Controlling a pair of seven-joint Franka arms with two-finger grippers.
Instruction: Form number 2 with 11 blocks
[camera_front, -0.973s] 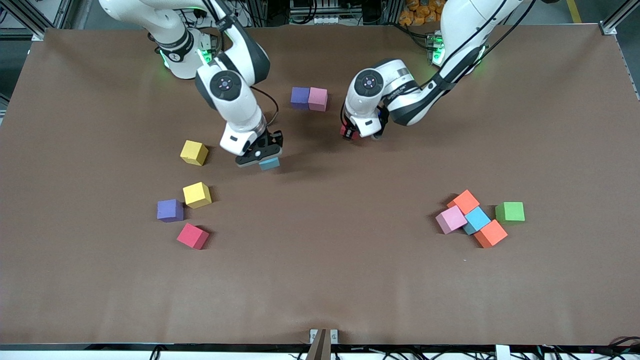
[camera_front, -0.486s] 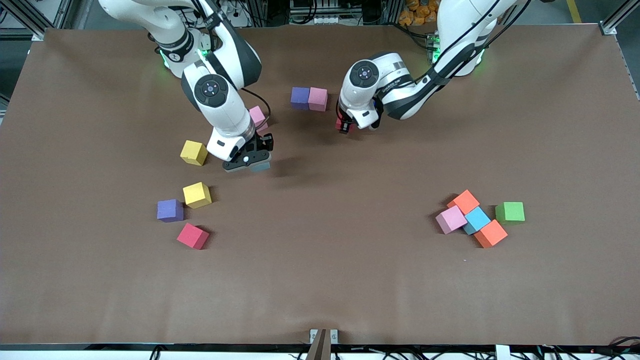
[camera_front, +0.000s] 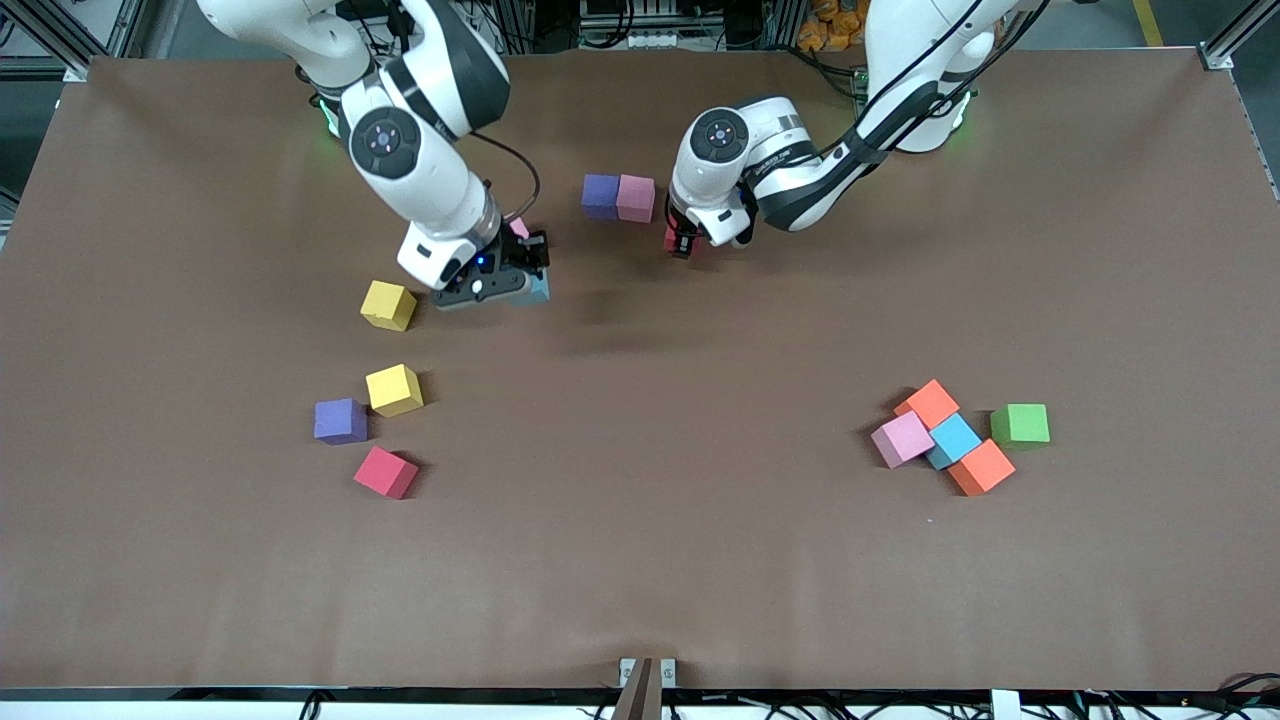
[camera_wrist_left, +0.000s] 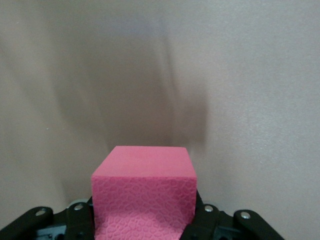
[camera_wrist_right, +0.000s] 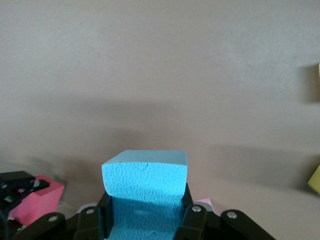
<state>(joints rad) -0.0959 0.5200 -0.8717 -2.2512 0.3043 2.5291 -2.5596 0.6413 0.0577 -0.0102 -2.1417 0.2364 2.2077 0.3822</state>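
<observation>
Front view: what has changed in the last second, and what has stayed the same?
The right gripper, shut on a blue block, moved toward the robots' bases. The left gripper, holding a red block, drew closer to the purple-pink pair. Nothing was released. The loose blocks stayed put.

Pink block (camera_front: 519, 227) (mostly arm-hidden)

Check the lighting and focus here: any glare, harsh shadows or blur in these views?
Front view: even light, no glare, soft shadows beneath both arms. Left wrist view: red block sharp in the left gripper, broad shadow on the table ahead. Right wrist view: blue block sharp in the right gripper, faint shadow bands.
</observation>
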